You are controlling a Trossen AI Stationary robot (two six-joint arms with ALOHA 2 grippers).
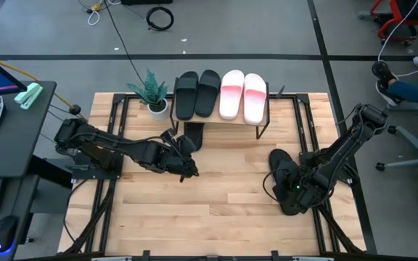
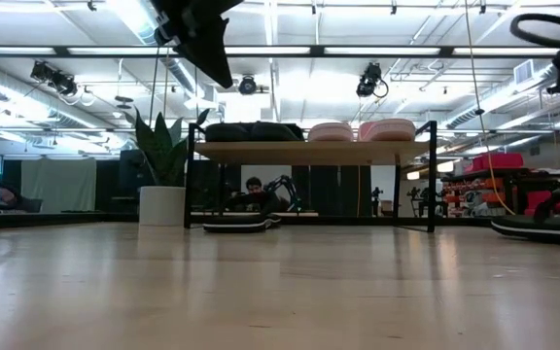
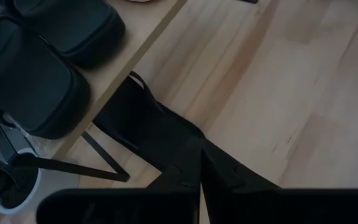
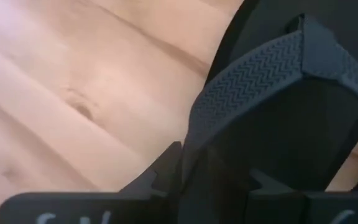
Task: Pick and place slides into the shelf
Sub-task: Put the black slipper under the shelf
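The shelf stands at the table's far edge with two black slides and two pink slides on its top board. A third black slide lies flat on the table under the shelf. My left gripper hangs shut just in front of it, raised clear of the table. Another black slide lies on the table's right side. My right gripper is down on it, open, with its fingers either side of one end of the ribbed strap. My right gripper straddles the strap's edge near where it joins the sole, one finger outside the strap and the other under its arch. Whether the fingers touch the strap I cannot tell. The slide lies flat on the table.
A potted plant stands at the shelf's left end. The shelf's thin black legs frame the space beneath the board. Bare wood lies in the table's middle and near part. A desk with a keyboard and calculator stands to the left.
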